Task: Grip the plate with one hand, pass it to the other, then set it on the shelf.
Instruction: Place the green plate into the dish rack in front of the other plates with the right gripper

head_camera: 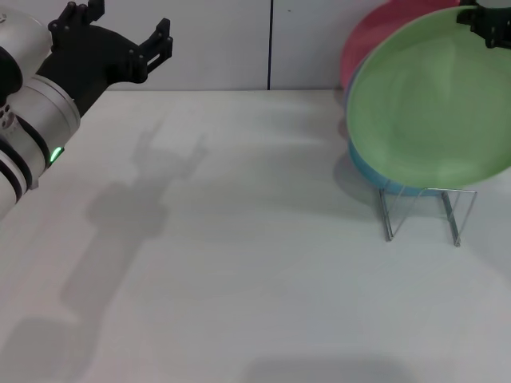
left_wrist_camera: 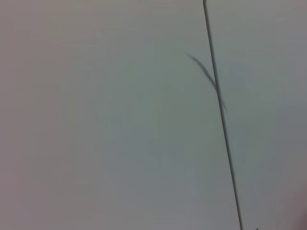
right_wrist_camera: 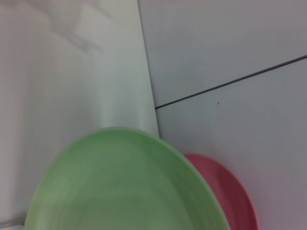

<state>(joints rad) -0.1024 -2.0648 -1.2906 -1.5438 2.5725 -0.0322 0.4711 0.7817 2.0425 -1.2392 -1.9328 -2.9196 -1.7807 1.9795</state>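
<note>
The light green plate (head_camera: 431, 104) stands tilted on edge at the right, its lower rim at the top of the silver wire shelf (head_camera: 388, 215). My right gripper (head_camera: 483, 24) is at the plate's upper right rim and is shut on it. The plate fills the lower part of the right wrist view (right_wrist_camera: 124, 187). My left gripper (head_camera: 124, 25) is open and empty, raised at the far left, well away from the plate. The left wrist view shows only the wall.
A pink plate (head_camera: 375, 32) and a turquoise plate (head_camera: 382, 177) stand in the shelf behind the green one. The pink plate also shows in the right wrist view (right_wrist_camera: 230, 191). The white table (head_camera: 239, 255) spreads left of the shelf, with a wall behind.
</note>
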